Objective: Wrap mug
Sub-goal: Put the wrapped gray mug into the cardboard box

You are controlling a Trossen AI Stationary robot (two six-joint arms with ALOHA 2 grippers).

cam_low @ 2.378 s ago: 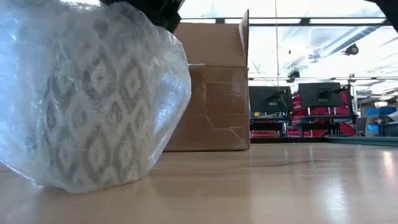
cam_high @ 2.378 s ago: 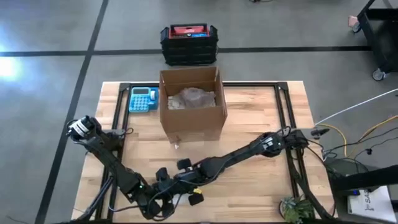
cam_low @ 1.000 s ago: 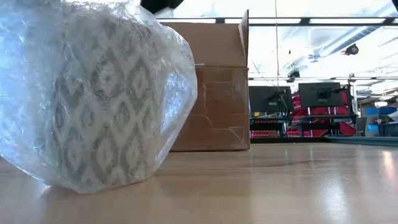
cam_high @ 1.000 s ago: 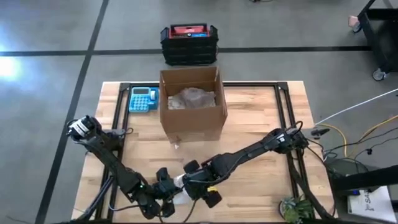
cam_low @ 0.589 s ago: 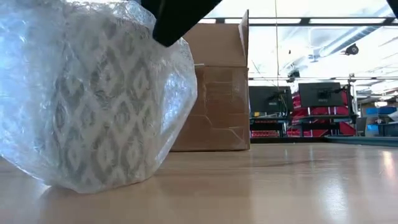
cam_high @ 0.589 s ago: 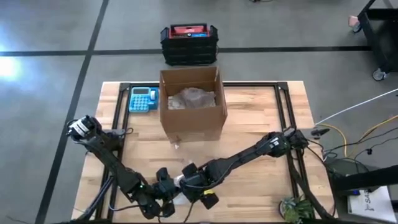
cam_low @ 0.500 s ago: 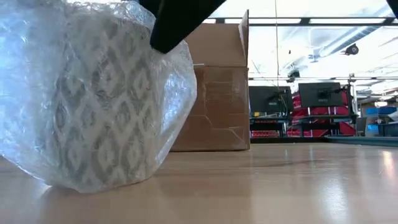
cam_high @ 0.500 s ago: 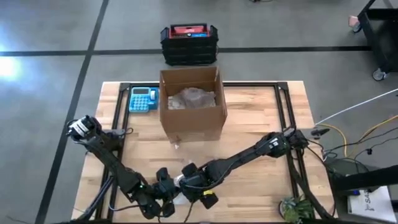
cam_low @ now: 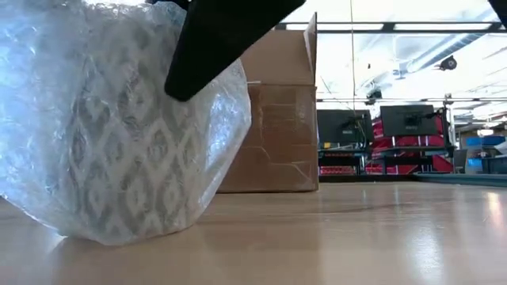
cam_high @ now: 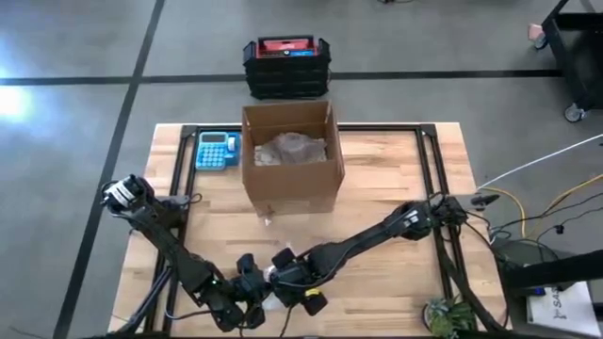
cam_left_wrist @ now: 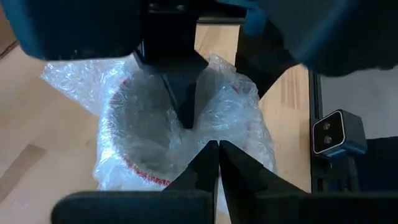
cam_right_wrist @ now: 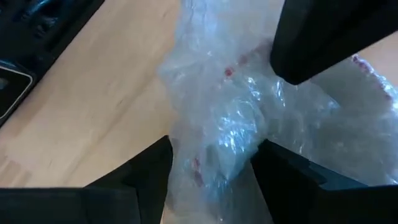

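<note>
The mug (cam_low: 119, 134), patterned with grey diamonds and covered in bubble wrap (cam_right_wrist: 236, 124), is set near the front edge of the worktop (cam_high: 377, 188), somewhat left of its middle. In the left wrist view a red rim is seen through the plastic. Both arms are brought together over it at that front edge.

The left gripper (cam_left_wrist: 217, 155) is seen with its two fingertips pressed together — nothing is shown between them — just at the edge of the wrapped mug. The right gripper (cam_right_wrist: 211, 155) is held moderately wide, its fingers (cam_right_wrist: 149, 168) placed on either side of a bunched fold of bubble wrap; whether the fold is actually pinched cannot be told. In the low view a dark finger is laid against the upper side of the bundle.

An open cardboard box (cam_high: 290, 155) is placed toward the back edge of the worktop, with crumpled wrap inside — a blue calculator (cam_high: 217, 150) lies just beside it, near the back left corner.
</note>
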